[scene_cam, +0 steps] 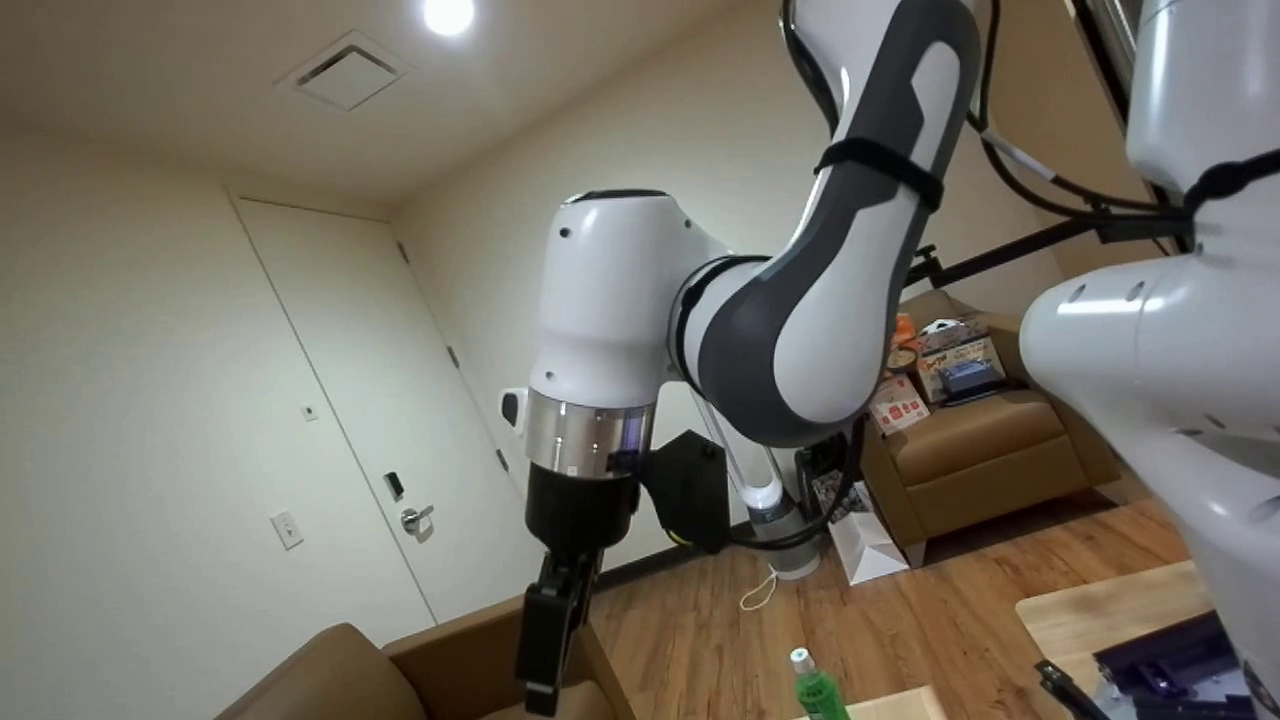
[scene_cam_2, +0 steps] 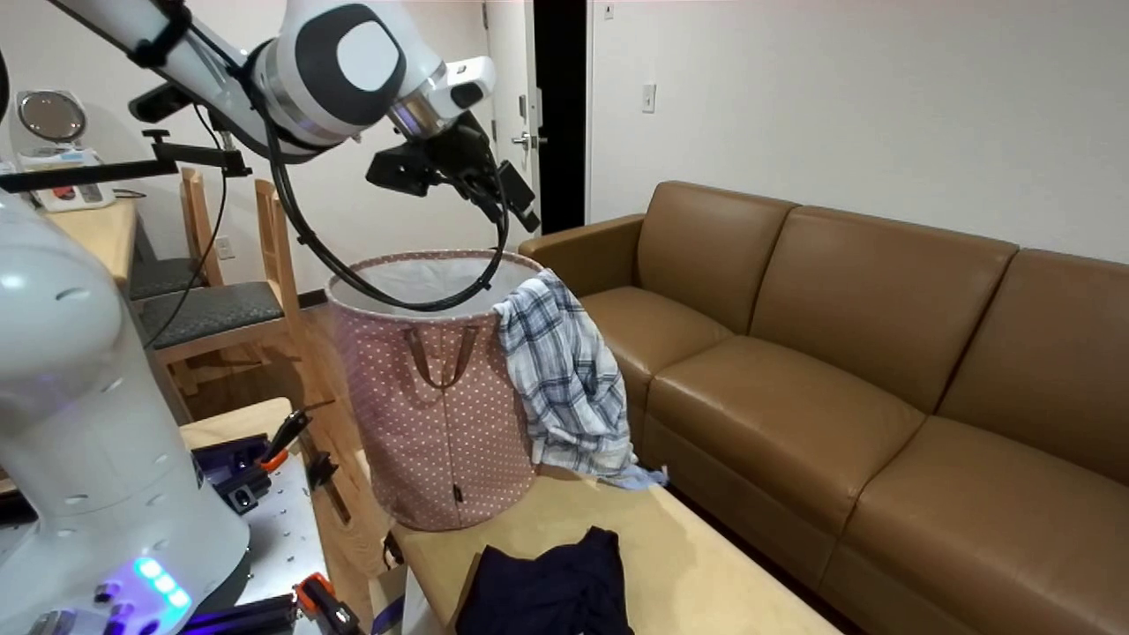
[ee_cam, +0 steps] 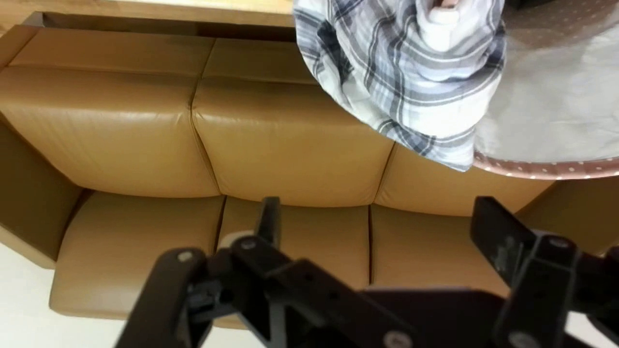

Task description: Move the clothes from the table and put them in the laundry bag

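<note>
Hovering my spread black gripper [ee_cam: 379, 220] near the dotted pink fabric laundry bag [scene_cam_2: 392, 432], I see white-and-blue plaid cloth [scene_cam_2: 569, 379] over its rim [ee_cam: 546, 170].

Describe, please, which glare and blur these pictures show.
In an exterior view, the ceiling light is overexposed to white; in an exterior view, the base lights glow bright blue; in the wrist view, the plaid shirt has overexposed patches, and the gripper looks blurred, the sofa behind it sharper.

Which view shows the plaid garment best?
An exterior view: the plaid garment hangs unobstructed down the outside of the laundry bag. Only the wrist view also shows it, larger but cut off at the top.
</note>
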`<action>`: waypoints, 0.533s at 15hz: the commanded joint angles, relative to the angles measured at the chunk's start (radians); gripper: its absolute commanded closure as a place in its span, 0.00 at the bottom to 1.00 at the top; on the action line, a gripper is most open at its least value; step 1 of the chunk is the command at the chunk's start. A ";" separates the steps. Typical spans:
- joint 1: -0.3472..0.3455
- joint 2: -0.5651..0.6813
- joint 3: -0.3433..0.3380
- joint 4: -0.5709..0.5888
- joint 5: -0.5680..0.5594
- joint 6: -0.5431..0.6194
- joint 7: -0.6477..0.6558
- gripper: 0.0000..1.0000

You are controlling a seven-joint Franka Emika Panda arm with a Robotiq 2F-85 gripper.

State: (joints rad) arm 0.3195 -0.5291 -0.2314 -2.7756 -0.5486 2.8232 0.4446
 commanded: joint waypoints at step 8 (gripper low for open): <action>0.004 0.312 -0.119 -0.013 -0.081 0.070 0.046 0.00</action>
State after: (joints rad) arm 0.3167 -0.3574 -0.3234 -2.7890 -0.6048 2.8243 0.4545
